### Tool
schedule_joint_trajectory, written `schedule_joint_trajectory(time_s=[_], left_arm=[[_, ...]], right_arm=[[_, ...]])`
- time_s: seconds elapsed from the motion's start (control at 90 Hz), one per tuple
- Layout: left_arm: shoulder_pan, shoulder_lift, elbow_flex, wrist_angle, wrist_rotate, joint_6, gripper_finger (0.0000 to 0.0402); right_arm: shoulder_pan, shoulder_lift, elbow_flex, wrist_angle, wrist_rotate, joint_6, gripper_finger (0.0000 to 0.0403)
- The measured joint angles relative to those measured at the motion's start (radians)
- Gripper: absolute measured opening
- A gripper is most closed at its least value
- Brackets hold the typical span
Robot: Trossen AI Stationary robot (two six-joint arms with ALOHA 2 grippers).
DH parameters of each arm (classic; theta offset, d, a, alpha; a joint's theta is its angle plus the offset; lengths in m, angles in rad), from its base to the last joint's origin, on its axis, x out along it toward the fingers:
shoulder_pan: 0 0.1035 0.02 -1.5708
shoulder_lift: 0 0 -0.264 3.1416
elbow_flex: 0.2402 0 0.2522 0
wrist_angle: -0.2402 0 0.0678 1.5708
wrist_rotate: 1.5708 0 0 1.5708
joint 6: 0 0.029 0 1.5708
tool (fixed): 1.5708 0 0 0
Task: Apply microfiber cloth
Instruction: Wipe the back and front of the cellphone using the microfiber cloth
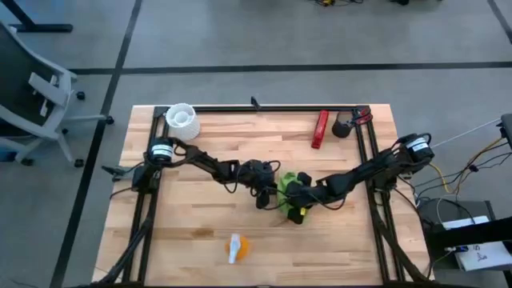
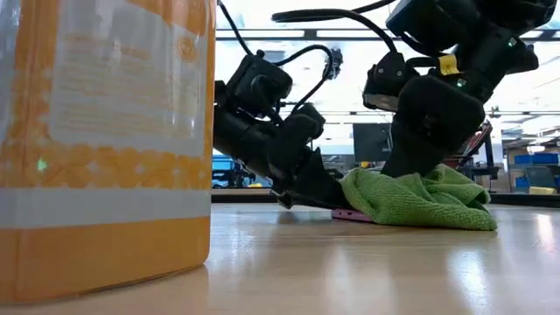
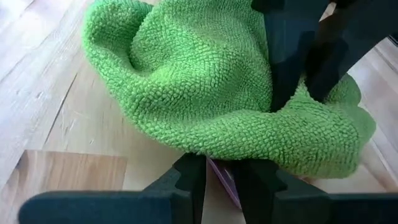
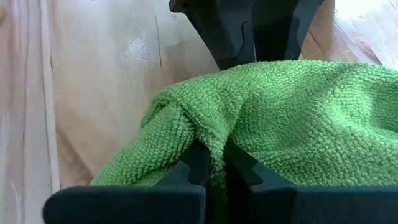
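Pale butcher-block planks make up my desk [image 1: 200, 240], framed by a black rail, with grey floor and an office chair [image 1: 32, 88] beyond its left side; near the middle of the boards lies the microfiber cloth [image 1: 290, 186], and both of my arms meet over it. From the low view the cloth [image 2: 420, 199] is a rumpled lime-green heap, folded over itself, its edges sagging onto the wood; up close its nubbly looped pile shows clearly, with a deep crease running through the mound [image 3: 205, 87]. A thin pink-edged object [image 2: 350, 214] peeks out from under the cloth's near rim; most of it is covered and I cannot tell what it is.

My right gripper [image 4: 214, 163] is down on the cloth, its fingers pressed together with a ridge of green fabric pinched between them. My left gripper [image 3: 221, 171] sits low at the cloth's edge just beside that pink-edged thing; its fingers stand close together, but I cannot tell whether they grip anything.

Nearer the front edge lies a small orange-and-white spray bottle [image 1: 235, 248], well apart from the cloth; a white cup [image 1: 182, 118], a red tool [image 1: 321, 129] and a black knob-like item [image 1: 342, 128] rest along the far rail.
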Motion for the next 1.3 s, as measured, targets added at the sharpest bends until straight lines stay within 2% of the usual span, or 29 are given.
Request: schedule_joint_trajectory(time_s=[0.6, 0.711, 0.8, 0.878, 1.089, 1.222, 1.3], left_arm=[[0.001, 0.0, 0.0, 0.003, 0.002, 0.053, 0.0059], [0.0, 0.0, 0.0, 0.004, 0.002, 0.05, 0.0059], [0.0, 0.0, 0.0, 0.007, 0.001, 0.052, 0.0059], [0.0, 0.0, 0.0, 0.007, 0.001, 0.052, 0.0059], [0.0, 0.0, 0.0, 0.007, 0.001, 0.053, 0.0059], [0.001, 0.0, 0.0, 0.008, 0.001, 0.053, 0.0059], [0.001, 0.0, 0.0, 0.008, 0.001, 0.053, 0.0059]], right_arm=[[0.0, 0.0, 0.0, 0.003, 0.0, 0.0, 0.0], [0.0, 0.0, 0.0, 0.06, 0.0, -0.001, 0.0], [-0.004, 0.0, 0.0, 0.138, 0.015, -0.046, 0.0], [-0.008, 0.0, 0.0, 0.18, 0.034, -0.156, 0.0], [-0.006, -0.013, 0.001, 0.23, -0.114, -0.071, 0.0], [-0.006, -0.014, 0.001, 0.307, -0.104, -0.062, 0.0], [-0.006, -0.014, 0.001, 0.294, -0.094, -0.063, 0.0]])
